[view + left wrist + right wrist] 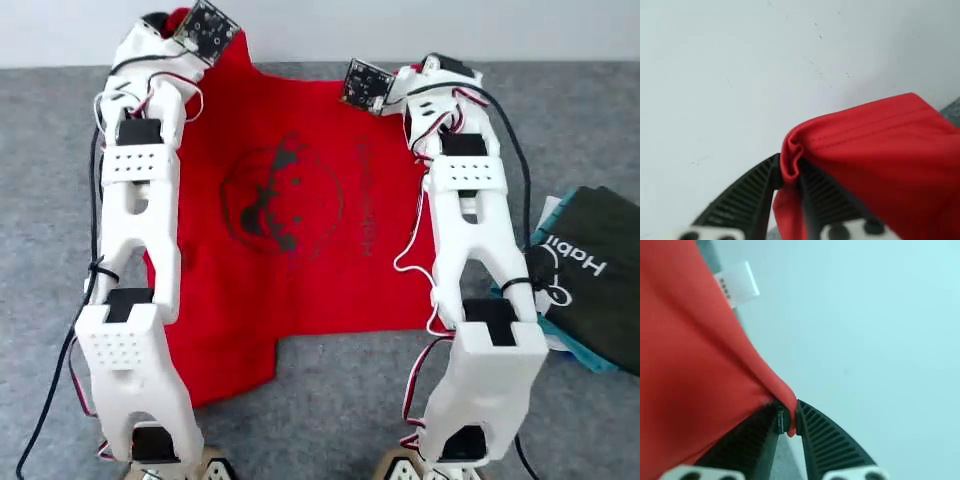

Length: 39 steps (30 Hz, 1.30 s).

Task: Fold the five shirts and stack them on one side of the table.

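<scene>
Fold in progress: the red printed cotton T-shirt (290,250) is partly lifted beside the folded dark green shirt (590,270). The left gripper (790,172) and right gripper (787,420) are clamped on its far edge. Next, that edge likely needs drawing evenly over the shirt.

The right end effector (787,422) is clamped on a bunched edge of the red shirt (695,370), with the fold pinched between its black ribbed fingers (830,440). A white label (737,284) hangs from the shirt. A pale wall (880,315) stands behind.
</scene>
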Each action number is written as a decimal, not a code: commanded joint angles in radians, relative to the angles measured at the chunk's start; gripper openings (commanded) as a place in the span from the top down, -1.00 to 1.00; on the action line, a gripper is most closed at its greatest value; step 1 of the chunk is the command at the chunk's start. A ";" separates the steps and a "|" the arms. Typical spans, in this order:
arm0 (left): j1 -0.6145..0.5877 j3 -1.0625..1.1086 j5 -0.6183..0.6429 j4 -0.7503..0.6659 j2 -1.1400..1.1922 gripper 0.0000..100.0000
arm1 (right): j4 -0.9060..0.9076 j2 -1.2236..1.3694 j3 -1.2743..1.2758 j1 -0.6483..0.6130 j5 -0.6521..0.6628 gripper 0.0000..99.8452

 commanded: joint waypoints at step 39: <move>0.109 0.762 -0.069 1.312 -0.795 0.97 | 1.463 -0.283 -0.048 0.031 -0.278 0.98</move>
